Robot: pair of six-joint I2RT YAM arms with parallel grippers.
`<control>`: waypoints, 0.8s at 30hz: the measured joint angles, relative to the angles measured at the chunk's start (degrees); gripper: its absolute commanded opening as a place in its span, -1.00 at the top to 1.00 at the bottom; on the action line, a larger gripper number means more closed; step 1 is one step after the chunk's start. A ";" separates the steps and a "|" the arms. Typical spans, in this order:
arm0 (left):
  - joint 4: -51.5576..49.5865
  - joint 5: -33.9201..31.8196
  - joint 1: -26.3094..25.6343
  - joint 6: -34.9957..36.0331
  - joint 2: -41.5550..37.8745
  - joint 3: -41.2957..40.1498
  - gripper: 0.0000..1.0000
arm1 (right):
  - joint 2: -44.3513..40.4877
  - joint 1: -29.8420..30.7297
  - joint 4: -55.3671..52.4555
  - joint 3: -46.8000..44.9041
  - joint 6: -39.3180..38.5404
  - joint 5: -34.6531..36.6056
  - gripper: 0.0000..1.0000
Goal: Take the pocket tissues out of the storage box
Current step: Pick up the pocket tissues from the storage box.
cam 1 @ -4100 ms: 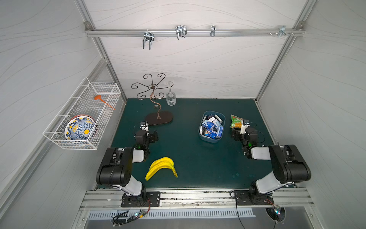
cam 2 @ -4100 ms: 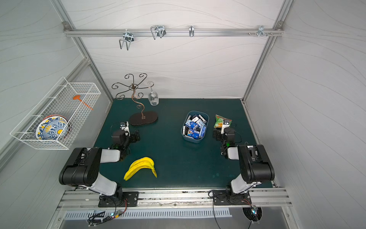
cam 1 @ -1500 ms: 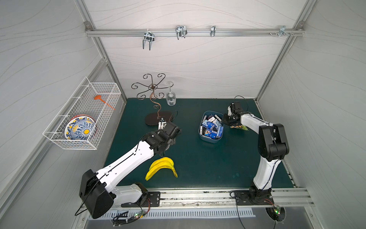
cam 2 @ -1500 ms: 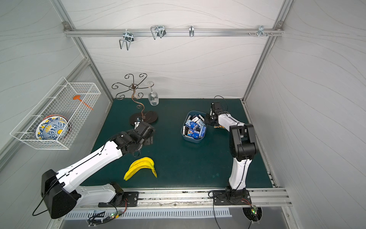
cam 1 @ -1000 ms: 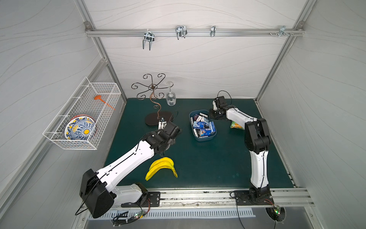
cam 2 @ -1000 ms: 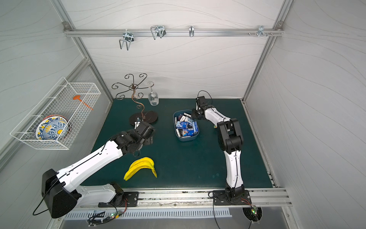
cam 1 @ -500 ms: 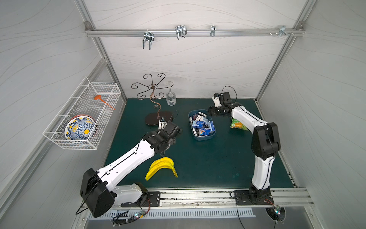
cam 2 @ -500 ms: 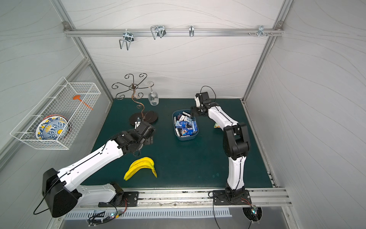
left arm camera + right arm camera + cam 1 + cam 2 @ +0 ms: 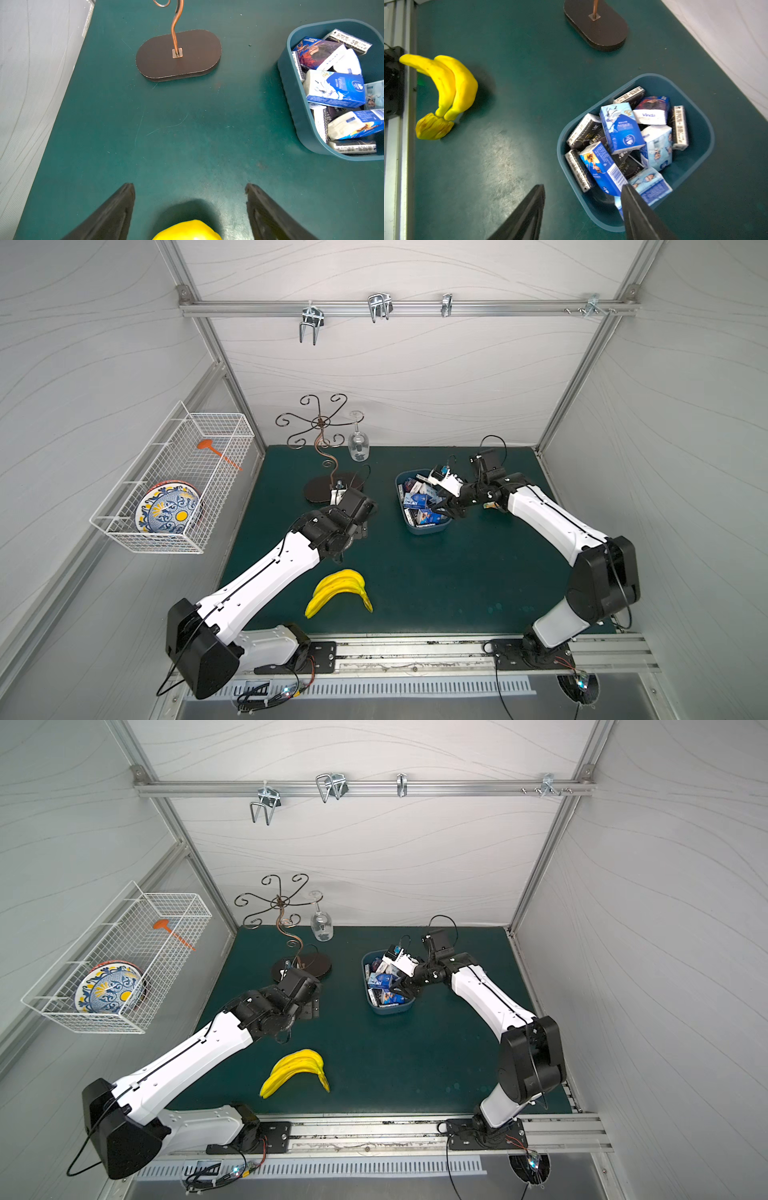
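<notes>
Over the storage box [image 9: 695, 170] rim, right gripper [image 9: 583, 186] parted and empty, pocket tissues [image 9: 620, 128] beneath one finger.

The storage box [image 9: 695, 164] sits on the green desk [image 9: 519, 104], heaped with pocket tissues [image 9: 620, 128]. Blue-and-white packets lie tilted over black ones, and a purple-blue one is marked "Vinda". The right jaws stand apart with nothing between them, one tip over the packets at a corner of the box, the other over bare desk outside it. Yellow bananas [image 9: 452, 87] lie well apart from the box, near a metal rail [image 9: 396, 145], and a dark oval stand base [image 9: 600, 31] is also well clear.
</notes>
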 measured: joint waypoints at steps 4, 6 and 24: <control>-0.48 0.70 0.07 0.28 -0.02 0.15 -0.76 | 1.95 0.59 -0.35 0.31 -4.02 -0.63 -0.23; -0.70 1.07 0.07 0.33 -0.02 0.15 -0.76 | 3.96 0.98 -0.31 0.90 -5.35 -0.70 -0.22; -0.92 1.99 0.42 1.11 -0.66 0.15 -0.77 | 14.56 1.42 7.02 1.09 -7.37 4.37 -0.30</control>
